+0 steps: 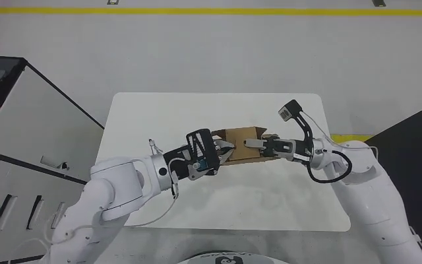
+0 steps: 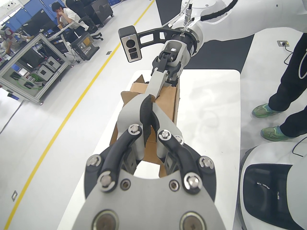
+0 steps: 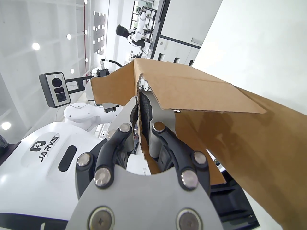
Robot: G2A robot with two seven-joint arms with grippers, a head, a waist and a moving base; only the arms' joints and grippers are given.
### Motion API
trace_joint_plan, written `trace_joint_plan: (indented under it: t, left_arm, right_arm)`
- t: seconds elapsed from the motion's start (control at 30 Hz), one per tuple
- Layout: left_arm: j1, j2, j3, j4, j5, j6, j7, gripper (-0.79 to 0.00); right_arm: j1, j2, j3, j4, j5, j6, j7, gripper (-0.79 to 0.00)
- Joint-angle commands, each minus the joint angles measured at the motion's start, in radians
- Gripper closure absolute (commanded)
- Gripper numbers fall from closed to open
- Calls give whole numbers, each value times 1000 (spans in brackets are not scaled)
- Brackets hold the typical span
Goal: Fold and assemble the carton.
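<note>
From above, the carton (image 1: 241, 146) lies on the desk (image 1: 198, 112) between my arms. Left wrist: my left gripper (image 2: 149, 101) is shut and empty at one carton flap. Right wrist: my right gripper (image 3: 141, 111) pinches a carton wall's edge. I judge the cardboard light and bendy, so I'd grip beside the creases.

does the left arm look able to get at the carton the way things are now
Likely yes: the left end effector looks shut and empty at one end of the carton, so nothing blocks it. The right end effector grips the opposite end, clear of it.
</note>
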Motion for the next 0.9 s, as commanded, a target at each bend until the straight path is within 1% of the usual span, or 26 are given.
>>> trace_joint_plan:
  t: [0.0, 0.17, 0.63, 0.77, 0.87]
  left_arm:
    - [1, 1, -10, 7, -1, 12, -1, 0]
    - [9, 5, -29, 11, -16, 7, 2, 0]
    - [-25, 5, 18, 40, -17, -1, 17, 0]
    - [-21, 8, -14, 60, -12, 19, 22, 0]
    - [-8, 12, -44, 70, -16, 18, 26, 0]
  right_arm:
    - [-1, 0, 1, 4, 8, -3, 1, 0]
    - [-2, 0, 4, 9, 21, -11, 8, 0]
    - [10, -3, -16, 19, 21, -16, 6, 0]
    - [11, -4, -8, 23, 44, -31, -3, 0]
    - [9, -5, 3, 25, 74, -62, 0, 0]
